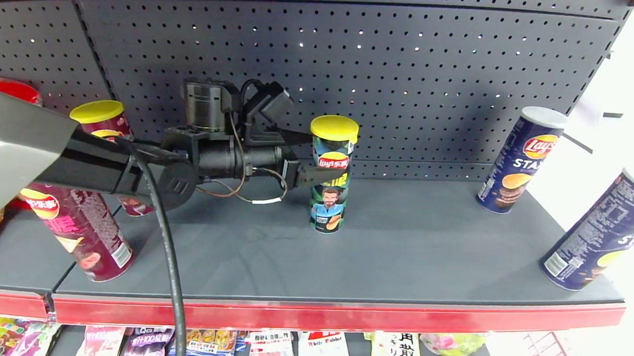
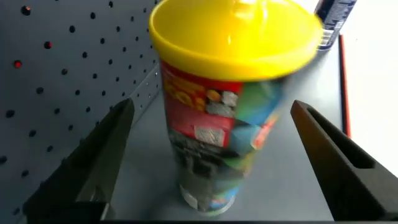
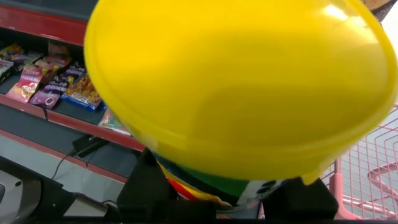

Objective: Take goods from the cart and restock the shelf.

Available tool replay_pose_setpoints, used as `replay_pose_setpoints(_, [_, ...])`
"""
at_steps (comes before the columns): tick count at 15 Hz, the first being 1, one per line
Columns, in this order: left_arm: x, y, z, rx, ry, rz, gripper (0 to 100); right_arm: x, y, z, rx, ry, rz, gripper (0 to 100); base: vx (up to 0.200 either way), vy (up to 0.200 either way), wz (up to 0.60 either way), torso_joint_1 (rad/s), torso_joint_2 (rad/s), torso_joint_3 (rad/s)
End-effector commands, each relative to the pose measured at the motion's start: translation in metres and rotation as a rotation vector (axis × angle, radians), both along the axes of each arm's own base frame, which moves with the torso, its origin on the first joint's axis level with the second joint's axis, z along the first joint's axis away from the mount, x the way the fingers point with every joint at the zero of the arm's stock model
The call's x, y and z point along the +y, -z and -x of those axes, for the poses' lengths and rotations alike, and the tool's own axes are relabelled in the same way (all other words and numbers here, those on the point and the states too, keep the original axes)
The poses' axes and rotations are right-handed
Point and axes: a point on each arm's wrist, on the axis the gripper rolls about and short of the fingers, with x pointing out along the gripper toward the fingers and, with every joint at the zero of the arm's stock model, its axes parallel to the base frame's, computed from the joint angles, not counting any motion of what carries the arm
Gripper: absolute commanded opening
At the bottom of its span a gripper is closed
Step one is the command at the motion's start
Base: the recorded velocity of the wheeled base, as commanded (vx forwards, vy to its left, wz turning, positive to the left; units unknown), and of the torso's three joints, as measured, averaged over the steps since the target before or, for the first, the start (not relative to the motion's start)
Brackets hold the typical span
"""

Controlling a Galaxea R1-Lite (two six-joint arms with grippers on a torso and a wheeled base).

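Head view: the green can [image 1: 329, 201] stands upright on the shelf [image 1: 400, 249], with the left gripper [image 1: 322, 157] set around its upper half. Left wrist view: the fingers [image 2: 99, 162] stand apart on either side of that can, released, with gaps showing. Right wrist view: the right gripper [image 3: 224, 196] clasps a yellow-lidded can [image 3: 242, 81], with the pink cart [image 3: 373, 168] behind.

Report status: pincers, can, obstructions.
Left pincer open, straddling upright green can on shelf. Right pincer shut on second yellow-lidded can. Blue can stands apart, farther right.
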Motion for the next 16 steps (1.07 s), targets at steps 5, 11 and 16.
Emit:
replay_pose_setpoints(5, [-0.012, 0.006, -0.015, -0.013, 0.019, 0.007, 100, 0.0, 0.001, 0.0, 0.007, 0.004, 0.003, 0, 0.0, 0.0, 0.0, 0.0, 0.0, 0.0])
replay_pose_setpoints(11, [-0.021, 0.002, -0.019, -0.029, 0.042, 0.02, 100, 0.0, 0.001, 0.0, 0.008, 0.006, 0.004, 0, 0.0, 0.0, 0.0, 0.0, 0.0, 0.0])
replay_pose_setpoints(16, [-0.026, 0.007, -0.017, -0.013, 0.064, 0.016, 0, 0.0, 0.001, 0.0, 0.008, 0.004, 0.004, 0, 0.0, 0.0, 0.0, 0.0, 0.0, 0.0])
